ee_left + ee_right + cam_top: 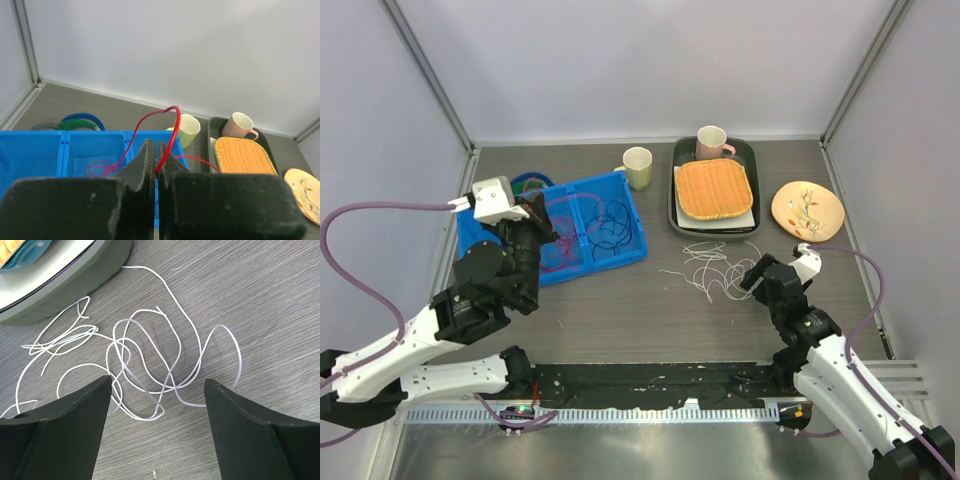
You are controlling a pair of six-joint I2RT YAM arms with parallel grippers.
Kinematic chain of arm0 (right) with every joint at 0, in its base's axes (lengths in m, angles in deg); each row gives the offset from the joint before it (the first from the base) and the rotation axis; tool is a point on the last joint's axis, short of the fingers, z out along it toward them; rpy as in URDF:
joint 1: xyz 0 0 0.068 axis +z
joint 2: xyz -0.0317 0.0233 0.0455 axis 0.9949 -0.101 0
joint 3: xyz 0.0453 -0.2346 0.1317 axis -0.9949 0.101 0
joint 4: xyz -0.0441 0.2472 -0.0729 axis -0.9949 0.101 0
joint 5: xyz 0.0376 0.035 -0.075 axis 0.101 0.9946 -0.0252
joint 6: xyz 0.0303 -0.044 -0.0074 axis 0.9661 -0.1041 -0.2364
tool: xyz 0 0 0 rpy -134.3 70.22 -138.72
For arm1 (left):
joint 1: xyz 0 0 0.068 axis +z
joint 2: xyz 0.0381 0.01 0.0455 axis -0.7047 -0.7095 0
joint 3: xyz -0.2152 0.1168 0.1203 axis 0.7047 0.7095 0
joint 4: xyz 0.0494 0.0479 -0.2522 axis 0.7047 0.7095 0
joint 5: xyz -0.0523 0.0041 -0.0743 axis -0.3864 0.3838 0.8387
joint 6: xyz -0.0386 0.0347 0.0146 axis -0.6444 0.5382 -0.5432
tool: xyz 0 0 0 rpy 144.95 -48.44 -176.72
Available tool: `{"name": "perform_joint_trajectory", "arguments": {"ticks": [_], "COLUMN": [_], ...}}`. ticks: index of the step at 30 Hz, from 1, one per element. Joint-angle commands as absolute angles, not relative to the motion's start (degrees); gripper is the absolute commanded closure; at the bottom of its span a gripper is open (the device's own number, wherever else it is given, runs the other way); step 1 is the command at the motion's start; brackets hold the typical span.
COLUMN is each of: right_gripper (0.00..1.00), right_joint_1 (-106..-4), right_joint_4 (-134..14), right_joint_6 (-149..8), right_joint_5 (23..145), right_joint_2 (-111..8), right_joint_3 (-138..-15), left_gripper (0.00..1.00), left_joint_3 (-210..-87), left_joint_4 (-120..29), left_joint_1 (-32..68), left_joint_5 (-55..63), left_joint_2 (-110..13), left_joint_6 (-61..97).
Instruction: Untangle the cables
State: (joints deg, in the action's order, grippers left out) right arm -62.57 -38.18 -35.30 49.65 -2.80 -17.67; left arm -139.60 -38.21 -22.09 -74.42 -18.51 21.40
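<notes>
Now the left gripper (155, 150) pinches a glossy red cable (172, 132) arching off the bin (95, 133); the right gripper (157, 381) gapes over thin, looping white cables (120, 343).

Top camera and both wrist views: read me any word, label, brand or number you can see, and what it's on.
None can be read in any view. The blue bin, green mug and pink mug show no lettering; the plate bears only a flower pattern.
</notes>
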Motion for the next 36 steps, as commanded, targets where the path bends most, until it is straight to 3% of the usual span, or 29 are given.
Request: {"name": "perform_joint_trajectory", "arguments": {"ticks": [1, 8, 11, 26, 36], "right_gripper": [0.19, 0.19, 0.19, 0.19, 0.19], "right_joint_1": [-62.67, -62.67, -62.67, -62.67, -62.67], "right_joint_4": [-40.57, -40.84, -41.19, -41.45, -41.71], "right_joint_6": [-36.18, -36.36, -36.62, -36.89, -37.06], "right_joint_5": [50.22, 51.27, 51.19, 51.27, 51.71], "right_joint_2": [-2.25, -2.17, -2.25, -2.17, -2.78], "right_joint_3": [-17.88, -17.62, -17.62, -17.53, -17.53], "left_gripper": [1.0, 1.0, 1.0, 1.0, 1.0], "left_joint_3": [-143.74, -145.42, -145.06, -141.46, -129.87], "left_joint_4": [-41.36, -26.68, -26.85, -24.75, -24.48], "left_joint_1": [-17.52, 6.98, 10.17, 18.08, 21.69], "left_joint_5": [-71.48, -47.49, -41.68, -43.96, -38.25], "left_joint_2": [-22.62, -29.2, -31.23, -35.2, -36.24], "left_joint_6": [24.51, 9.03, 8.4, 3.14, -2.84]}}
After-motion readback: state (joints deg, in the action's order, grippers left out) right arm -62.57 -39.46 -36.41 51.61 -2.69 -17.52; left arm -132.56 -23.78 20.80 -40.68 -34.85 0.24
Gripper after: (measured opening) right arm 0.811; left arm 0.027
